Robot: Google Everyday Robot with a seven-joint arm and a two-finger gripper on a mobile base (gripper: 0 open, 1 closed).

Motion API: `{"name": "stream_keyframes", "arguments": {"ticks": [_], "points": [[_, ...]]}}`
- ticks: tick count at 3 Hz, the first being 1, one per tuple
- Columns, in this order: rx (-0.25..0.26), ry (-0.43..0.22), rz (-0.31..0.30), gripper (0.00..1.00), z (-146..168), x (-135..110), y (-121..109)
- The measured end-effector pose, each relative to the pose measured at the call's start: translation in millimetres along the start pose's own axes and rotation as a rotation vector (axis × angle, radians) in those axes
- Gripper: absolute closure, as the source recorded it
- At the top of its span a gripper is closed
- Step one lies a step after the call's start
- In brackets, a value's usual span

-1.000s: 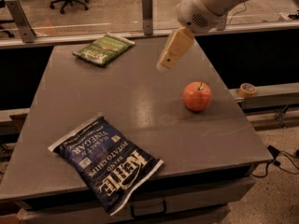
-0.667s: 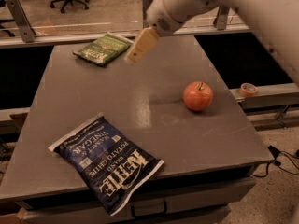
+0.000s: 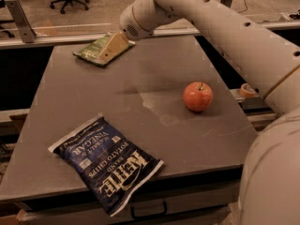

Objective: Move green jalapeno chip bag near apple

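my gripper [image 3: 112,47] upper left, at green jalapeno chip bag [image 3: 87,52]; grip state can't tell. bag prob light, crinkly, slippery: pinch sealed end.

The gripper [image 3: 111,47] has moved from the upper middle of the frame to the upper left. It now covers part of the green jalapeno chip bag [image 3: 90,51].

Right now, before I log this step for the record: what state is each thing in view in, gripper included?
green jalapeno chip bag: flat at the table's far left corner, partly under the gripper.
apple: upright, stem up, right of centre, touching nothing else.
blue chip bag: flat, unopened-looking, near corner overhanging the front edge.
gripper: above the green jalapeno chip bag's right end; contact unclear.
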State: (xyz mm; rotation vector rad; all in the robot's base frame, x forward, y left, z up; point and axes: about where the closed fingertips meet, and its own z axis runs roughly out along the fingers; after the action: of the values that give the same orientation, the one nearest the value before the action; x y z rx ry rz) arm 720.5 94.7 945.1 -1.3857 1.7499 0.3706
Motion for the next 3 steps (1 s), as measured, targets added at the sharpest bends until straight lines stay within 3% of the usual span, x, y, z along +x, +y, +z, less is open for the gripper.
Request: {"name": "stream_keyframes", "arguments": {"ticks": [1,2,3], "points": [[0.025,-0.042,0.071,0.00,26,-1,-8],[0.072,-0.093,0.204,0.00,74,-3,-24],[0.096,-0.103,0.326,0.00,110,-1,-35]]}}
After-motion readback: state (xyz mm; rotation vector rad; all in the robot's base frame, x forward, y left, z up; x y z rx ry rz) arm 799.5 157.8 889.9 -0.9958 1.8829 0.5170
